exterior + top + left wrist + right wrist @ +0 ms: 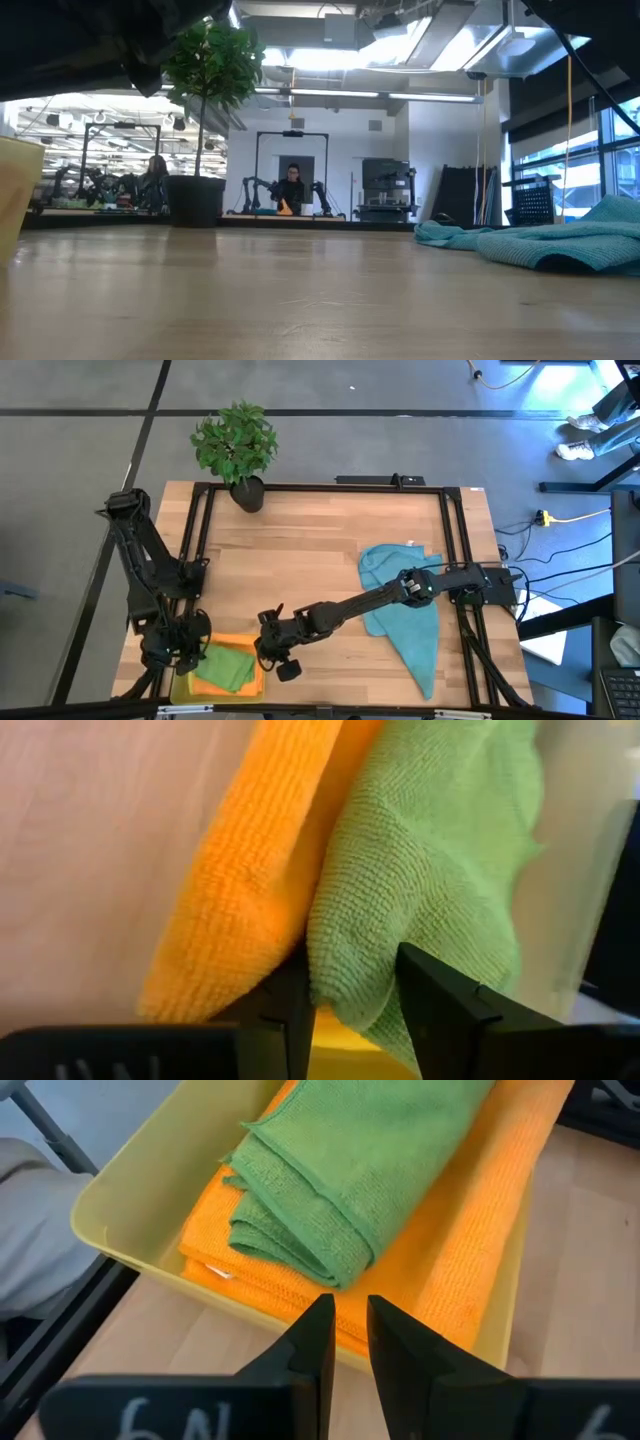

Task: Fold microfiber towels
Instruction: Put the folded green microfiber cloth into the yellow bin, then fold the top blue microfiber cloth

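A yellow tray [178,688] sits at the table's near left corner. A folded orange towel [470,1250] lies in it, and a folded green towel [340,1180] lies on top of that. My left gripper [350,1010] is at the tray's left side, open, with a corner of the green towel [430,870] between its fingers. My right gripper [345,1330] reaches across the table and hovers just above the tray's right wall. Its fingers are a narrow gap apart with nothing between them. A teal-blue towel lies crumpled on the table's right half. My left gripper has the green towel's folded corner [345,975] between its parted fingers, which slant down onto it from the tray's left side. The towel rests on the orange towel [250,890]. I cannot tell whether the fingers touch the cloth.
A potted plant [235,445] stands at the table's far left. Black frame rails [452,540] run along the table's sides. Bare wood lies between the tray and the teal-blue towel [560,245]. People and other robot arms show in the room beyond, in the low view.
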Motion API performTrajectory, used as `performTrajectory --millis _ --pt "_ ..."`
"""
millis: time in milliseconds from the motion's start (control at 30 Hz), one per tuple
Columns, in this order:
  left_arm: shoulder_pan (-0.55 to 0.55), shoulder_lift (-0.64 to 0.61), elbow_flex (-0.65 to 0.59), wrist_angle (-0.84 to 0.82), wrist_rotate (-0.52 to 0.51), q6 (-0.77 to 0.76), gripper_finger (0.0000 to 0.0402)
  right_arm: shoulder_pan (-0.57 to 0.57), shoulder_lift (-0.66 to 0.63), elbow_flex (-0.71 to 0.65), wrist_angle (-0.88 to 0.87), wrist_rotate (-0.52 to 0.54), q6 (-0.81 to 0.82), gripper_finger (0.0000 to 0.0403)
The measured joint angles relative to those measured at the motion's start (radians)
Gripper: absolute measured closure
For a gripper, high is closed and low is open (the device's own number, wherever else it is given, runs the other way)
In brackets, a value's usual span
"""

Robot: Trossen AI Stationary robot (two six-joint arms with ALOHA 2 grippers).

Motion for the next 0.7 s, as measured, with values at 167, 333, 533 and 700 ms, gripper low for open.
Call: performTrajectory --millis 167,333,533,700 --pt "0.026 -0.087 0.000 -0.029 -0.003 0.054 0.0274 -0.001 -0.012 0.000 -0.030 -0.002 -0.002 0.0338" --pt "0.054 -0.175 0.000 -0.051 -0.027 0.159 0.0274 -0.012 -0.074 0.002 -0.036 -0.154 0.023 0.0338" --pt "0.074 -0.264 -0.001 -0.078 -0.229 0.425 0.0274 -0.037 -0.113 0.001 -0.114 -0.209 -0.008 0.0338" --pt "0.116 -0.307 -0.001 0.049 -0.508 0.837 0.0274 -0.064 -0.155 0.001 -0.133 -0.203 -0.006 0.0338"
